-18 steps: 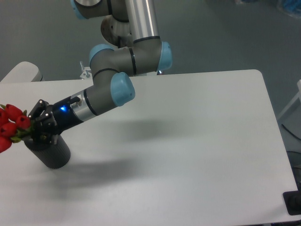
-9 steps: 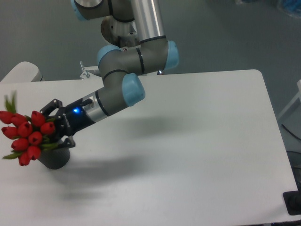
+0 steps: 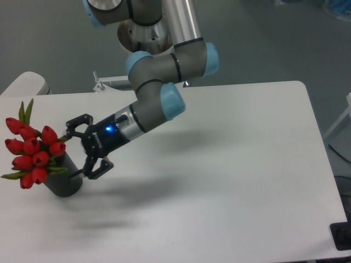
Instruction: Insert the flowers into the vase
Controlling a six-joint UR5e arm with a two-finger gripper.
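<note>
Standing in the matte black cylinder vase at the table's left edge, the bunch of red tulip flowers is now released. The black two-finger gripper has opened and pulled back to the right, so the insertion looks done.

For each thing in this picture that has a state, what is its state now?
flowers: standing in the vase, leaning toward the left, not held.
vase: upright on the table, holding the flowers.
gripper: open, empty, beside the vase on its right.
fingers: spread apart, gripping nothing.
table: bearing the vase.
</note>
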